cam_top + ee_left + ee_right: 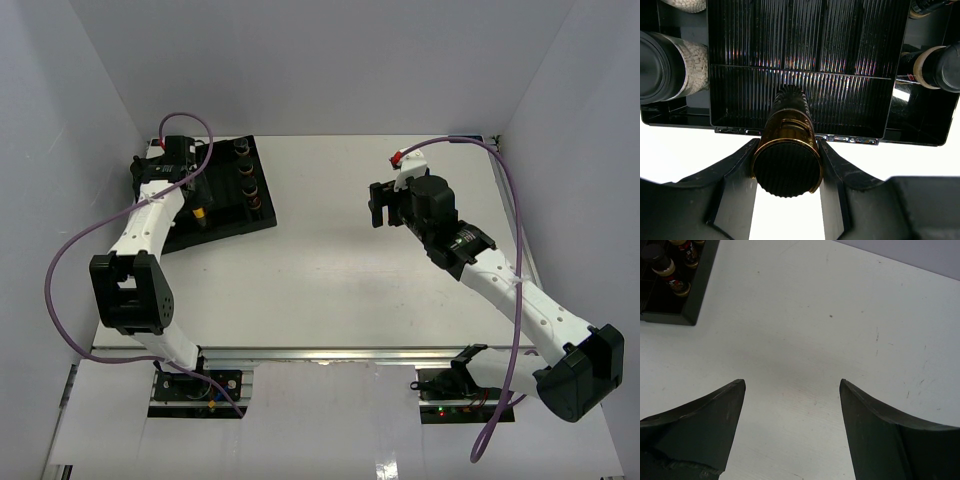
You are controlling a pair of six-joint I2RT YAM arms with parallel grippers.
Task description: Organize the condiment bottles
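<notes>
From above, we see the black tray at the far left of the tabletop. A row of small jars stands inside the tray, along its right side. The left tool hangs over the tray's left part. The right tool is well apart from the tray, over the white tabletop. We see no bottle outside the tray.

From the left wrist, the left tool is pinching the slim bottle with the yellow band. The bottle points toward the tray and pokes over its near edge, above an empty middle box. A jar of pale bits sits in the box on the tray's left, and a black-capped bottle on its right.

From the right wrist, the right tool is spread wide with nothing in it. A corner of the tray with little bottles shows at the top left.

We think the job is almost done. Only the slim bottle is left to set down in the tray.
</notes>
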